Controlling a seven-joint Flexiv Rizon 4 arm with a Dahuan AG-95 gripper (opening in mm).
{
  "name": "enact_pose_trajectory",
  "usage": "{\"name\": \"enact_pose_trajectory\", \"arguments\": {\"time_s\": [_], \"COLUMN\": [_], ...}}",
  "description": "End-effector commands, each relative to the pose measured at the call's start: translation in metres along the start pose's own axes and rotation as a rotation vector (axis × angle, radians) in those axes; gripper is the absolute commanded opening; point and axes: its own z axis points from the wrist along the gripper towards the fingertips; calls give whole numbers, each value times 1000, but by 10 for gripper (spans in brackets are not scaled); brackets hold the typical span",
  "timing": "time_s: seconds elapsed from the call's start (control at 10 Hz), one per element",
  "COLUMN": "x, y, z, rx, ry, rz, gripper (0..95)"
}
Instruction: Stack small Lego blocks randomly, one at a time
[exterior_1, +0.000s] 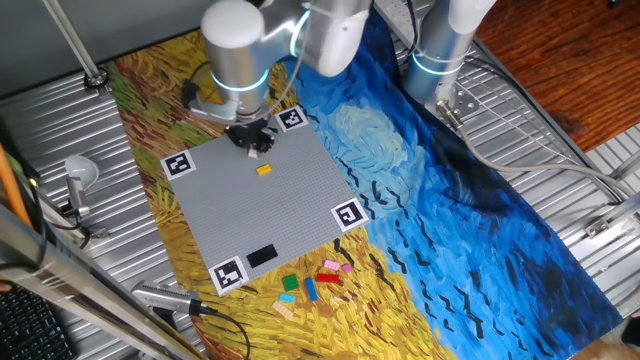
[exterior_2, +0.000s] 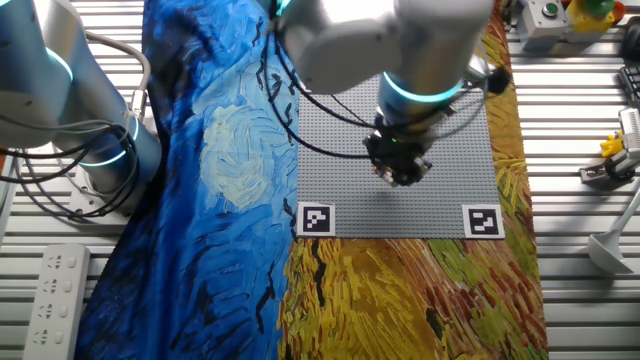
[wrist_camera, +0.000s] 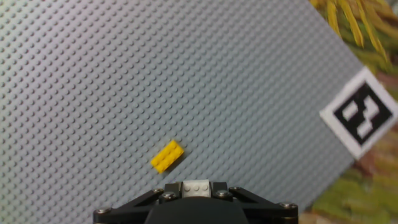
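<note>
My gripper (exterior_1: 253, 141) hangs over the far part of the grey studded baseplate (exterior_1: 290, 215) and is shut on a small pale Lego block (wrist_camera: 196, 186), whose studs show between the fingers in the hand view. An orange-yellow Lego block (exterior_1: 264, 170) is seated on the baseplate just in front of the gripper. It shows in the hand view (wrist_camera: 167, 155) a little left of and beyond the held block, apart from it. The gripper also shows in the other fixed view (exterior_2: 403, 172), close above the plate; the yellow block is hidden there.
Several loose small blocks lie on the cloth by the plate's near edge: red (exterior_1: 328, 278), blue (exterior_1: 311, 290), teal (exterior_1: 290, 284), pink (exterior_1: 332, 265), green (exterior_1: 287, 298), tan (exterior_1: 285, 311). A flat black rectangle (exterior_1: 262, 256) lies on the plate. Black-and-white markers (exterior_1: 348, 214) sit at its corners.
</note>
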Motion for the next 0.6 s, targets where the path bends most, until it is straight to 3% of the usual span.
{"name": "enact_pose_trajectory", "arguments": {"time_s": [0.1, 0.6], "x": [-4, -4], "y": [1, 1], "z": [2, 2], "rx": [-14, -15], "ry": [-9, 3], "rz": [6, 33], "gripper": [0, 0]}}
